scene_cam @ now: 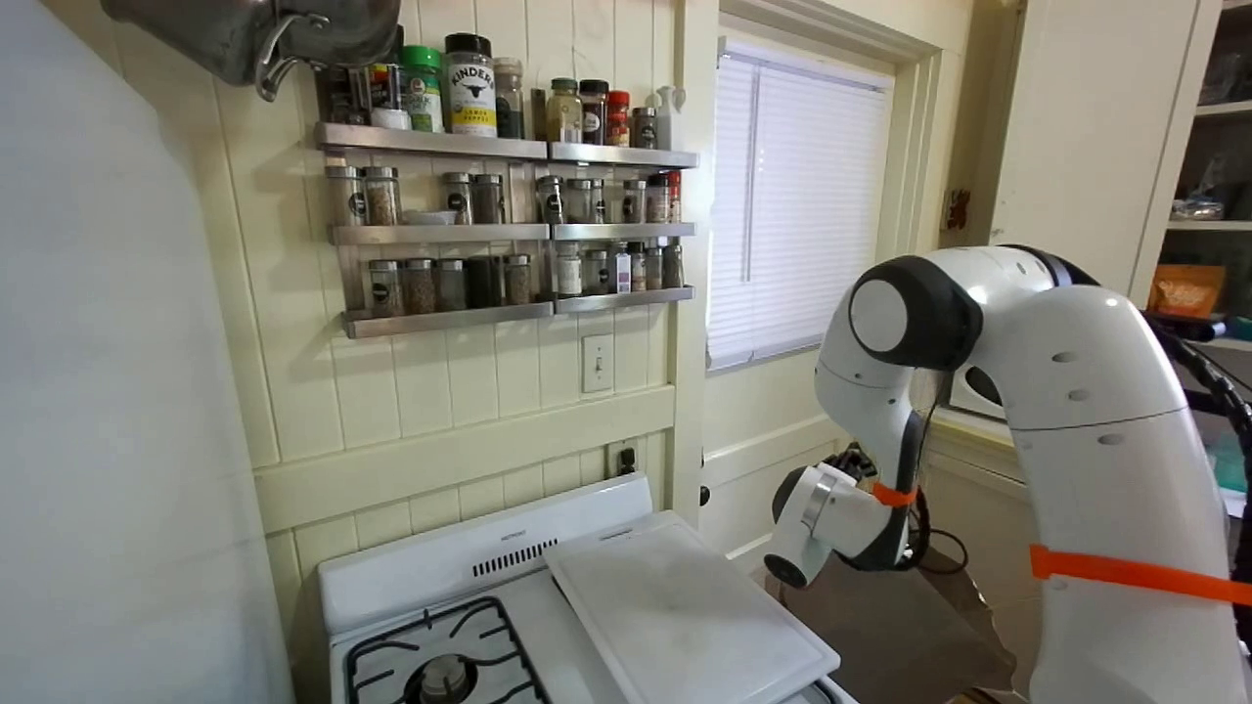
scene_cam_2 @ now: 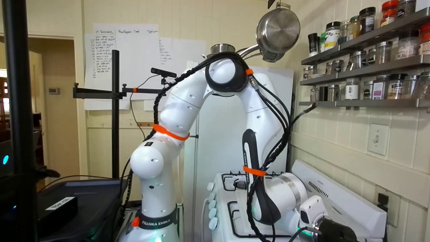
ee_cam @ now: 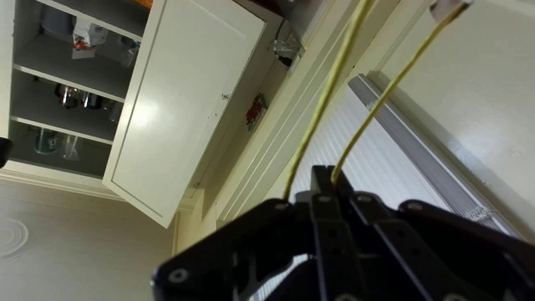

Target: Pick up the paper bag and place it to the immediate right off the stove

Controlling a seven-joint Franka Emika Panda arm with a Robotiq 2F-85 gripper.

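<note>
The brown paper bag [scene_cam: 880, 626] shows in an exterior view beside the stove's right edge, partly hidden behind the arm. Its base and logo are not visible. The white stove [scene_cam: 548, 606] also shows in an exterior view [scene_cam_2: 237, 195]. In the wrist view my gripper [ee_cam: 328, 173] is shut at the tips of its black fingers. A yellow cord handle [ee_cam: 319, 104] of the bag loops up from the fingers, one strand running in between the tips. In an exterior view the black gripper [scene_cam_2: 336, 232] is cut off by the bottom edge.
A flat pale cover [scene_cam: 685, 606] lies on the stove's right half and overhangs its edge. Spice racks [scene_cam: 518, 235] hang on the wall behind the stove. A window with a blind [scene_cam: 792, 196] stands to the right. A pot [scene_cam_2: 278, 32] hangs high near the arm.
</note>
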